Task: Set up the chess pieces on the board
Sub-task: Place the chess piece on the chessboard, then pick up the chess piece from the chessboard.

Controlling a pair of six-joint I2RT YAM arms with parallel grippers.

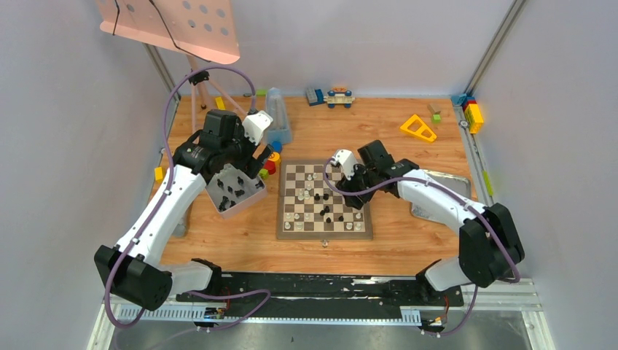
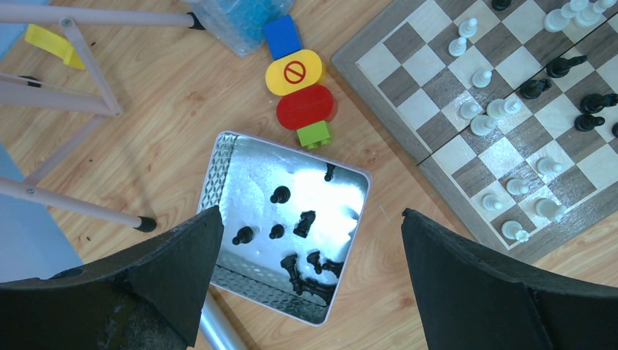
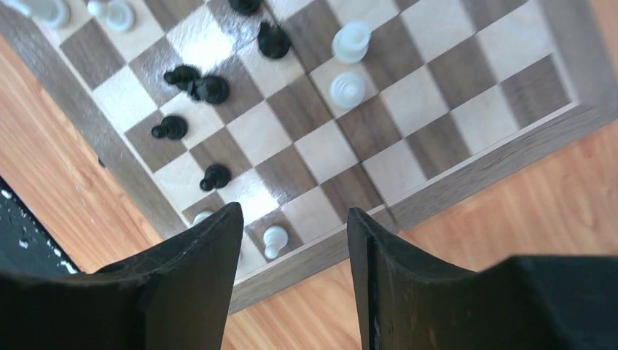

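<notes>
Bench: carries board, tin.
Board: partly set.
Tin: beside board.
Left tool: spread wide above tin.
Right tool: parted, empty, over board edge.
Pieces: on board, in tin; likely light, stiff, easily toppled; pinch mid-body.

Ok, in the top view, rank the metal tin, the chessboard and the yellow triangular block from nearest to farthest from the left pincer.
1. The metal tin, directly beneath the left pincer, on the table's left.
2. The board, just to the right, mid-table.
3. The yellow triangular block, far right, towards the back.
</notes>
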